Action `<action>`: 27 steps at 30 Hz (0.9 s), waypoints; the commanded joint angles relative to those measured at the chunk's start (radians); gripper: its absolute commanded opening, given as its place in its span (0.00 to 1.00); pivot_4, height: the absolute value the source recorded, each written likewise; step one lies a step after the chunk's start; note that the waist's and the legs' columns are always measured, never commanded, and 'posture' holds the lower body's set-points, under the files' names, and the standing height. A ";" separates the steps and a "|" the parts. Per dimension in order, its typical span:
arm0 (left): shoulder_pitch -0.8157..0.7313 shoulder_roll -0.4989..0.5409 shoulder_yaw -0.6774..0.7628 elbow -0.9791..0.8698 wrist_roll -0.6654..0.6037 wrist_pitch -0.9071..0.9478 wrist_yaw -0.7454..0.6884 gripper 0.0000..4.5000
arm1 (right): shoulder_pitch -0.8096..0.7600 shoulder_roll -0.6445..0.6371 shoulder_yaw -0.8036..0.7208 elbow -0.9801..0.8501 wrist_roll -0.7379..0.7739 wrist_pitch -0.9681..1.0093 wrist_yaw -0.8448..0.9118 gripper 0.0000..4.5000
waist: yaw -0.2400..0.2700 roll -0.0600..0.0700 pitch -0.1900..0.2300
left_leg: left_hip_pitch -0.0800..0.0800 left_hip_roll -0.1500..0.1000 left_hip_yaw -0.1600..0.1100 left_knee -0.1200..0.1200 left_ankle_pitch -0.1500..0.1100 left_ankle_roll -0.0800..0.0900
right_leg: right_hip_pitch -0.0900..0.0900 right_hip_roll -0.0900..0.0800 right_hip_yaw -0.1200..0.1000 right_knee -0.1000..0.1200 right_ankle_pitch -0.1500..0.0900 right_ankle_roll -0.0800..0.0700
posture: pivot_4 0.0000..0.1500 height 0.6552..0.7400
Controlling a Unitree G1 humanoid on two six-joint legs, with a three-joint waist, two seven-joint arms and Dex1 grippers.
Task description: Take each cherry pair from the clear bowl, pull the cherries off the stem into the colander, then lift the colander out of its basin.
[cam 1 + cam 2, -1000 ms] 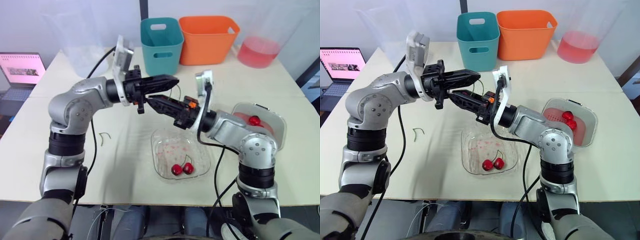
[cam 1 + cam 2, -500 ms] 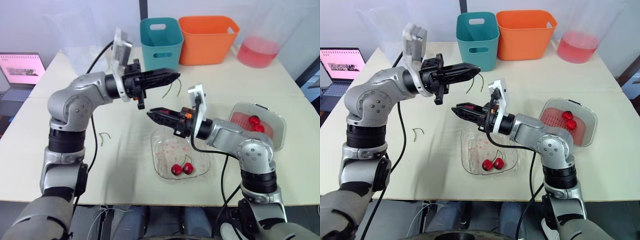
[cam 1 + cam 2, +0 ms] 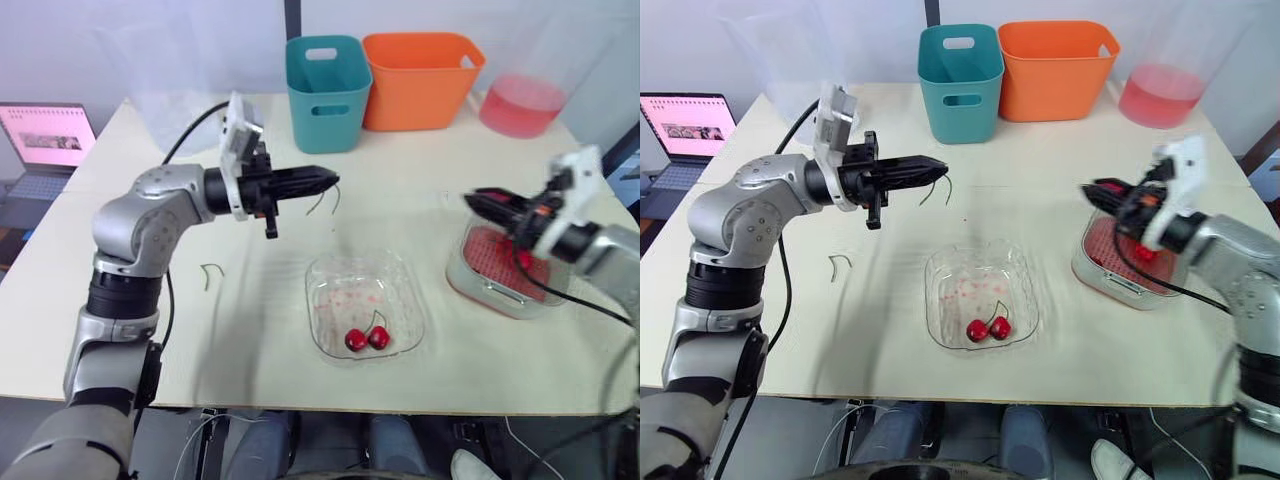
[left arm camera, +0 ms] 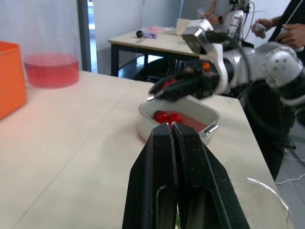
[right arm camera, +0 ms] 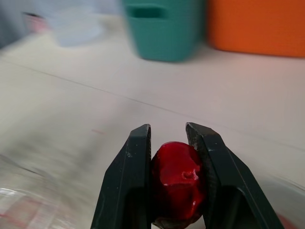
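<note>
My right end effector (image 3: 485,200) pinches a cherry (image 5: 177,179) over the colander (image 3: 485,255), my left end effector (image 3: 325,178) is clamped on the bare stem (image 3: 948,192), and one cherry pair (image 3: 366,339) waits in the clear bowl (image 3: 400,290), colander not yet lifted

A pale counter (image 3: 250,340) stands before a whitish wall (image 3: 150,40) split by a dark post (image 3: 292,18). An open laptop (image 3: 45,140) sits beside its left edge, and another table (image 4: 138,42) stands well beyond.

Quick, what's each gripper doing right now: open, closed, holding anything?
Left gripper: closed, holding a bare cherry stem.
Right gripper: closed, holding a cherry.
</note>
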 commanded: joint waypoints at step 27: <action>0.396 0.173 0.290 -0.064 -0.098 0.247 0.156 0.00 | -0.324 0.174 0.417 -0.350 0.077 0.163 0.144 0.99 | -0.023 0.000 0.000 | 0.001 0.007 -0.007 -0.002 0.001 -0.002 | -0.004 0.006 0.002 0.001 0.000 0.000 | 1.00 1.00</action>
